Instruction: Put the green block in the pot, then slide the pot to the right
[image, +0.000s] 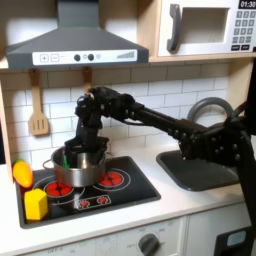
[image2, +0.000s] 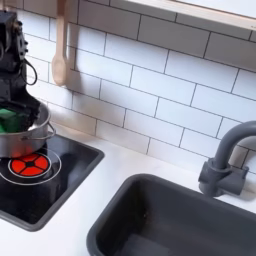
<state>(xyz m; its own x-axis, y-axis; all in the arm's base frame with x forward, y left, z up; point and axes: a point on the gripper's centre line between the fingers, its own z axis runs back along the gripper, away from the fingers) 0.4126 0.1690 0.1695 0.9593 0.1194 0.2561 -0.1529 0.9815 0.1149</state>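
1. Toy kitchen setting: white brick-tile wall, grey range hood, a microwave upper right in the first exterior view, a black stovetop (image: 120, 195) with red burner rings, and a dark sink (image2: 190, 215) with a grey faucet (image2: 225, 155).
2. The pot (image: 78, 168) stands between the two burners, toward the back, in the first exterior view. It is shiny metal, rigid, probably light, with slippery straight walls.
3. The green block (image2: 12, 118) lies inside the pot, against the wall nearest the second exterior view's left edge. It is small, stiff and light.
4. The gripper (image: 80, 148) is lowered inside the pot. Jaw state: cannot tell from either view; the block appears to rest free.
5. Handling judgement: grip the rim or push the wall low on the side; a high push may tip a light pot.
6. A yellow block (image: 35, 204) and an orange-yellow toy (image: 22, 172) lie at the stovetop's left edge, clear of the slide path.
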